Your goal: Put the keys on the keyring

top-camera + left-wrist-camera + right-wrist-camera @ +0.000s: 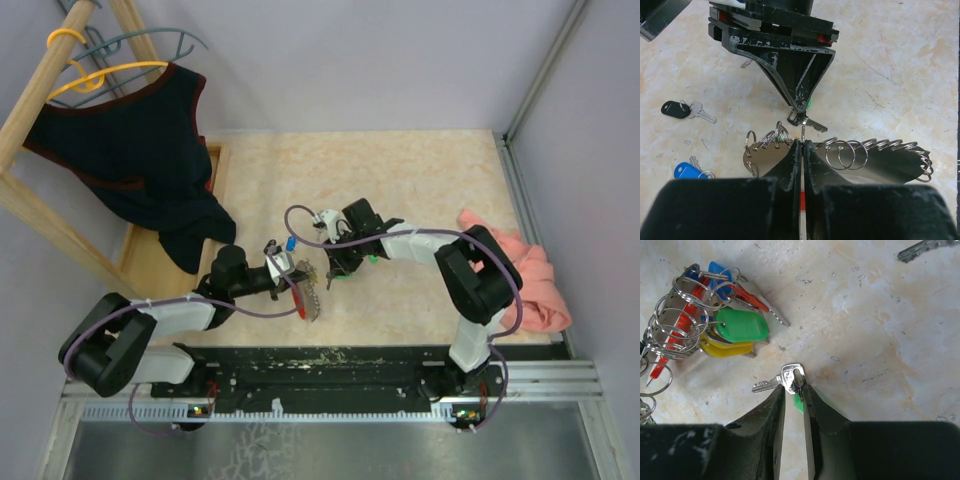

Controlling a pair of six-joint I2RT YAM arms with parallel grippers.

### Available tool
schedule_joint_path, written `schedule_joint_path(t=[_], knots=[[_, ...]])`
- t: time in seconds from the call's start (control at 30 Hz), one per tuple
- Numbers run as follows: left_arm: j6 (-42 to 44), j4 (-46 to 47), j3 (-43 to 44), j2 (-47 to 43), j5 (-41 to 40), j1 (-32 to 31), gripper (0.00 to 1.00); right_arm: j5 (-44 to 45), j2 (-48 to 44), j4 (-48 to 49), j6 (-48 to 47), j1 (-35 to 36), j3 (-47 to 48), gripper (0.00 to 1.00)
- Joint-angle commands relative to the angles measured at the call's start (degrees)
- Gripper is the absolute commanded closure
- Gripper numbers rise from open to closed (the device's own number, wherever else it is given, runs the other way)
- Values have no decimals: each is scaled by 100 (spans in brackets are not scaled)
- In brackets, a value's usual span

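long keyring of grey metal strip, red band and silver split rings [885, 167] clamped edge-on in the left gripper [802, 146], jaws pressed fully together on it, low over the pale marbled table [910, 60]. right gripper [794, 388] just beyond the strip, tip pointing down, jaws narrowed to a slit and closing on a small silver key with green plastic head [785, 379]. threaded on the rings: green-headed key [742, 325], plus yellow, red and blue ones. loose on the table, well apart from the ring: black-headed key [675, 109], blue-headed key [687, 171]
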Motion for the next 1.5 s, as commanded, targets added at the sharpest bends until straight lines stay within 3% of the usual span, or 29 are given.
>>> schedule_joint_path(t=[0.0, 0.2, 0.4, 0.53, 0.9, 1.07, 1.13, 1.23, 1.27, 1.33, 1.47], knots=[[62, 35, 166, 35, 121, -14, 98, -123, 165, -109, -73, 18, 308, 79], [62, 28, 175, 58, 138, -14, 98, -119, 249, -159, -84, 18, 335, 85], [58, 67, 175, 61, 213, -14, 98, -59, 122, -278, -223, 23, 287, 99], [66, 166, 129, -6, 327, -14, 98, -45, -297, -190, -428, 48, 65, 100], [-8, 538, -33, -226, 645, -14, 99, -411, -2256, 1146, -2059, 389, -1295, 100], [99, 528, -89, -348, 684, -14, 99, -738, -2816, 1537, -3222, 577, -1948, 100], [111, 520, -90, -367, 667, -14, 99, 117, -2826, 1767, -3002, 680, -1967, 100], [109, 481, -80, -356, 587, -14, 99, -174, -2705, 1346, -2429, 529, -1660, 100], [110, 464, -72, -355, 548, -14, 99, 584, -2569, 1333, -2002, 541, -1505, 100], [120, 417, -78, -356, 406, -14, 99, 798, -2170, 258, -1762, 520, -910, 100], [115, 408, -89, -366, 222, -14, 99, 1087, -1310, -653, -919, 532, -182, 100]])
